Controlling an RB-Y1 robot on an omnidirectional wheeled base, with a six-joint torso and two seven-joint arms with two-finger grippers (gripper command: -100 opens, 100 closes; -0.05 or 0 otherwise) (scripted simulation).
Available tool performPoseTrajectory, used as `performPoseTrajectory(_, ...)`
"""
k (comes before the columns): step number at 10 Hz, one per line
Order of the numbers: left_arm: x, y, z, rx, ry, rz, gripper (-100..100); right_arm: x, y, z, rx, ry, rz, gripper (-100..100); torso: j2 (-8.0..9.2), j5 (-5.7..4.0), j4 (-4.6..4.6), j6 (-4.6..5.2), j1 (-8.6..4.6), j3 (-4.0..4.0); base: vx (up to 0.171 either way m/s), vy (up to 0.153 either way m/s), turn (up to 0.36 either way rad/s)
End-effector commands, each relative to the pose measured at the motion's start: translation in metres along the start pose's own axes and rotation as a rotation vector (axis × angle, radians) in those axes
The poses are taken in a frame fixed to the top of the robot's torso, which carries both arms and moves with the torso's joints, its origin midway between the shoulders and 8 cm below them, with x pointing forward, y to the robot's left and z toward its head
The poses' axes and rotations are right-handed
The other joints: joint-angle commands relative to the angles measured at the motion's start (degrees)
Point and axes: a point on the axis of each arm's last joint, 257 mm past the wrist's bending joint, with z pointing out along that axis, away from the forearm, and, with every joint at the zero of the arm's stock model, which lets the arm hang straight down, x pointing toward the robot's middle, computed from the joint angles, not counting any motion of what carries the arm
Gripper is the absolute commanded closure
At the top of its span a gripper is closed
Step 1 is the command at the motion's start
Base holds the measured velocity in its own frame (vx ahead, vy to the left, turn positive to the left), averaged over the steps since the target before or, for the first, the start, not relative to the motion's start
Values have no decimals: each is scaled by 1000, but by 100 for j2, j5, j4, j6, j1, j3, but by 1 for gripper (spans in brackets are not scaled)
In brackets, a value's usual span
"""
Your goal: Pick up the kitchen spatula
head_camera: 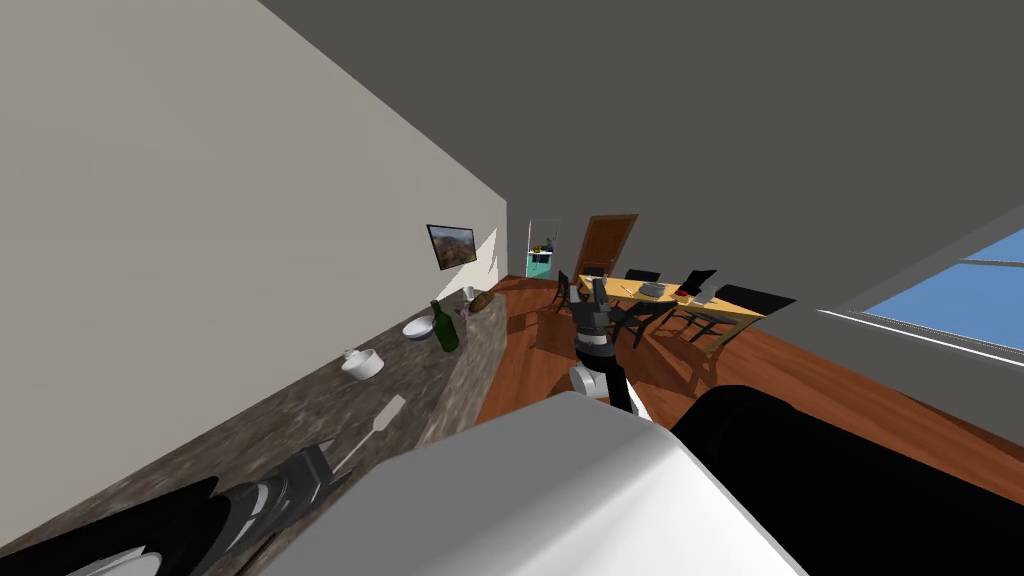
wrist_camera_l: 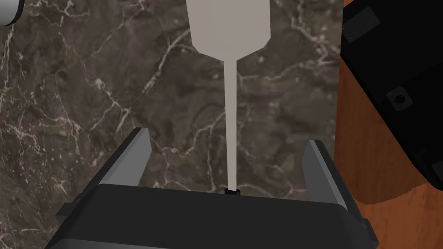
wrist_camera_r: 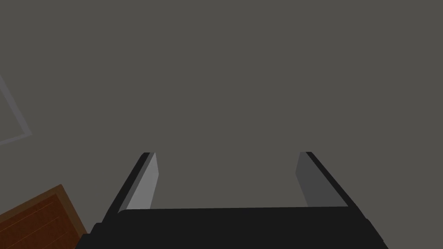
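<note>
On the dark marble counter [wrist_camera_l: 65, 108], the pale grey spatula [wrist_camera_l: 231, 95] lies flat, and its thin handle runs right up the middle of the left gripper [wrist_camera_l: 229, 162], whose fingers stand wide apart either side, clear of it and gripping nothing. The right gripper [wrist_camera_r: 231, 179] is spread just as wide and empty. Further along the counter sit a white cup [head_camera: 362, 363] and a green bottle [head_camera: 445, 325].

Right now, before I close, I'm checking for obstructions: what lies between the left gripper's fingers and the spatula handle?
Only bare counter. In the left wrist view the spatula handle runs midway between the fingers of the open left gripper, dark stone showing either side.
</note>
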Motion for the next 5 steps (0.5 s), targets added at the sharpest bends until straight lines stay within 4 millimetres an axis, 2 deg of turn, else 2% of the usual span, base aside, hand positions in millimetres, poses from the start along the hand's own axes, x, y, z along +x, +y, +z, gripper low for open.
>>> performPoseTrajectory(1, -21, 5, -3, -43, -61, -34, -100, 0, 0, 0, 0, 0, 0, 0, 0, 0, 0, 0, 0, 0, 89, -54, -76)
performPoseTrajectory(2, -22, 6, -3, -46, -64, -34, -100, 0, 0, 0, 0, 0, 0, 0, -2, -3, 0, 1, -11, -1, 67, -29, -29)
performPoseTrajectory(3, -40, 10, -7, -80, -114, -61, -100, 0, 0, 0, 0, 0, 0, 0, 4, -2, 1, 0, -5, 2, 71, -20, -61)
performPoseTrajectory(4, -40, 10, -8, -81, -115, -61, -100, 0, 0, 0, 0, 0, 0, 0, 4, -1, 1, 1, -2, 3, 70, -20, -37)
performPoseTrajectory(5, -57, 15, -13, -113, -164, -87, -100, 0, 0, 0, 0, 0, 0, 0, 5, -1, 1, 0, -1, 3, 92, -26, -78)
